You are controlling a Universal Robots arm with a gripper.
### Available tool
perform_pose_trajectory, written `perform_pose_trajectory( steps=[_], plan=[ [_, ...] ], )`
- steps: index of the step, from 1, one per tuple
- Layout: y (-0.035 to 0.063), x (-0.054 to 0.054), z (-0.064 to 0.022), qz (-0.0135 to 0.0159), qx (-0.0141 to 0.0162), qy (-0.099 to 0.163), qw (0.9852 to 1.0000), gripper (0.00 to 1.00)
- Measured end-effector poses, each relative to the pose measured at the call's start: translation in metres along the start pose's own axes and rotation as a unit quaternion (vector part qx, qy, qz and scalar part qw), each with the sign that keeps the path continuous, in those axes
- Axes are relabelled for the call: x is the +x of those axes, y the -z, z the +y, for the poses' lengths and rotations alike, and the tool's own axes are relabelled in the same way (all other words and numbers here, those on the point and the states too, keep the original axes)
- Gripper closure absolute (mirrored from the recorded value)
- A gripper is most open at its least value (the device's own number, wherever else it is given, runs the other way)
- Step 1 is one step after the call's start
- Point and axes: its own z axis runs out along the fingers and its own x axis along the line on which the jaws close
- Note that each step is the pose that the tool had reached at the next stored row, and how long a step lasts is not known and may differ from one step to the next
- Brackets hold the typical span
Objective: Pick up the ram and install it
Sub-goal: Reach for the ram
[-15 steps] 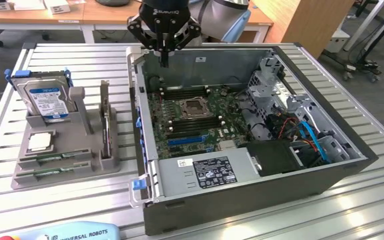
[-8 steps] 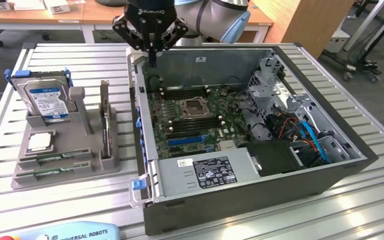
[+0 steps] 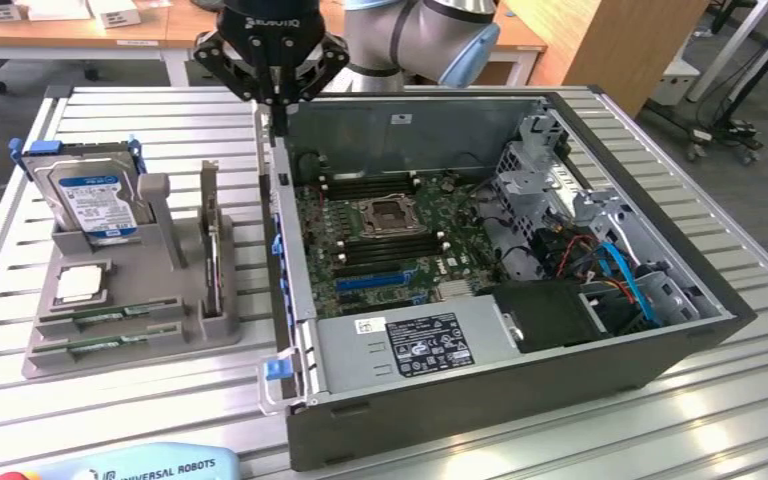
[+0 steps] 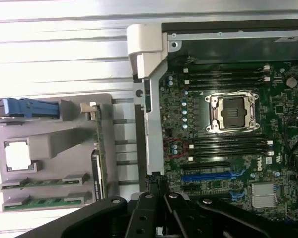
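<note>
In the exterior view I am seeing the gripper (image 3: 279, 122) hanging empty, fingers pressed together, over the computer case (image 3: 491, 400) wall nearest the grey holder (image 3: 44, 365), where the ram (image 3: 209, 235) is standing on edge. In the wrist view I am watching the ram (image 4: 100, 153) sitting in that holder, apart from the fingertips (image 4: 157, 184).

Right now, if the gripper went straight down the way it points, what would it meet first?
The gripper would likely hit the rim of the case wall, just beside the motherboard; depth is unclear.
</note>
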Motion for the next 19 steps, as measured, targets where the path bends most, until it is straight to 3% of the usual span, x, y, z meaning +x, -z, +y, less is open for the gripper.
perform_pose_trajectory(
  steps=[19],
  plan=[
    [0.0009,0.055,-0.004,-0.0001,0.0,0.0,1.0,0.9]
  ],
)
